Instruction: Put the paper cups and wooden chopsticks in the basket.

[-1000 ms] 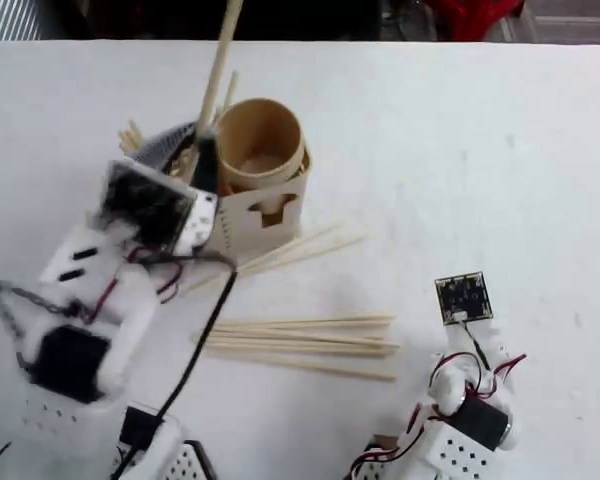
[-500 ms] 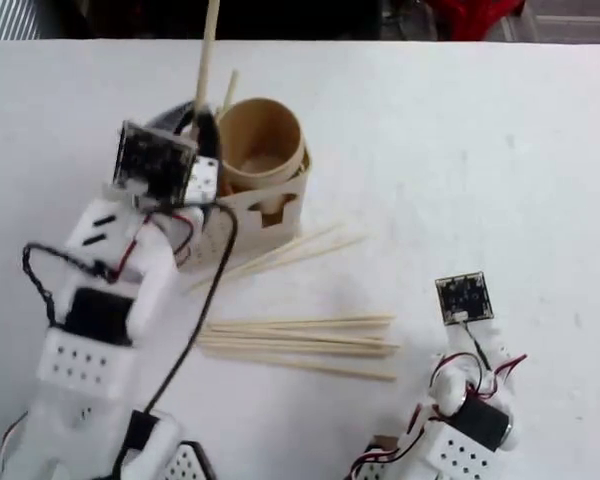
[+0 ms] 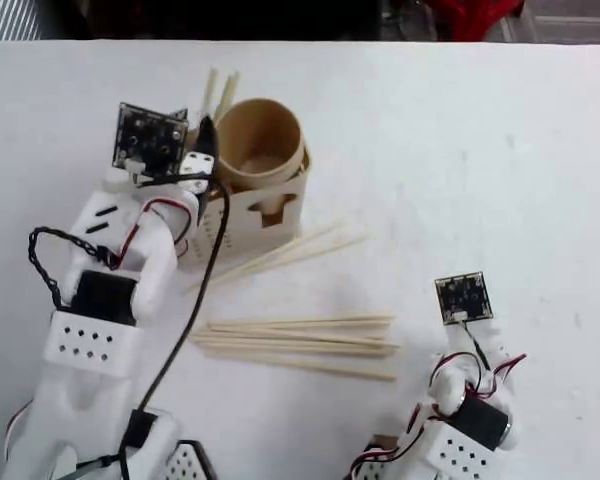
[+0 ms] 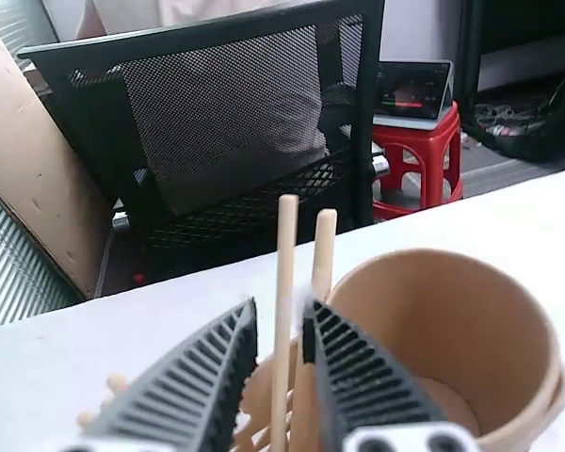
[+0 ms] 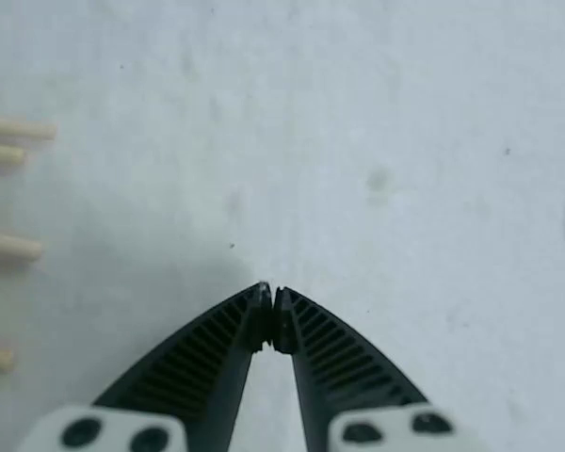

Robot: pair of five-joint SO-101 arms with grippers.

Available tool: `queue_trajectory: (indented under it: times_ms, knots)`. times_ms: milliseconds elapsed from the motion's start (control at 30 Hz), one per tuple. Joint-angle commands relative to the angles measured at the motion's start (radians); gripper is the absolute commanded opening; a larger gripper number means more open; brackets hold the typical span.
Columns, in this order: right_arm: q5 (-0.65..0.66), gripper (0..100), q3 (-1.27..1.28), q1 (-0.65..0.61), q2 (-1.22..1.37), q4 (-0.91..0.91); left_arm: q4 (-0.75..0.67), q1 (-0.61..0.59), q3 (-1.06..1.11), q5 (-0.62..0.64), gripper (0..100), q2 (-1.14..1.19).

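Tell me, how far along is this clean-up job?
Partly done. A brown paper cup sits in the cream cut-out basket, with some wooden chopsticks beside it. In hand: the left end effector is at the basket, one upright chopstick between its open jaws. Left: the loose chopsticks lying on the white table near the shut right end effector.

Bright, even light washes the white table (image 3: pixel 480 150) almost to glare. Chopsticks (image 3: pixel 300 340) cast faint, soft shadows; the room (image 3: pixel 310 18) behind is dim
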Motion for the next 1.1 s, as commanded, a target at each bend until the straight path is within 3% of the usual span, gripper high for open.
queue_trajectory:
  times_ms: [0,133,267,467,633,733,900,1067]
  knots:
    - [0.011,2.2,0.011,-0.012,-0.013,-0.007,0.026,-0.01,-0.049,0.035,10,0.001]
    - [0.011,2.2,0.011,-0.012,-0.013,-0.007,0.155,-0.015,-0.184,0.035,10,0.001]
    - [0.011,2.2,0.011,-0.012,-0.013,-0.007,0.353,-0.091,-0.466,0.043,10,-0.008]
    - [0.011,2.2,0.011,-0.012,-0.013,-0.007,0.582,-0.361,-0.778,0.057,10,0.053]
    - [0.011,2.2,0.011,-0.012,-0.013,-0.007,0.626,-0.585,-0.781,0.204,10,0.26]
    - [0.005,2.2,0.011,-0.012,-0.013,-0.01,0.675,-0.639,-0.779,0.262,10,0.449]
    - [0.003,2.2,0.02,-0.004,-0.013,-0.079,0.718,-0.631,-0.712,0.431,10,0.802]
    - [0.012,2.2,0.017,-0.015,-0.015,-0.122,0.695,-0.59,-0.641,0.45,10,1.067]
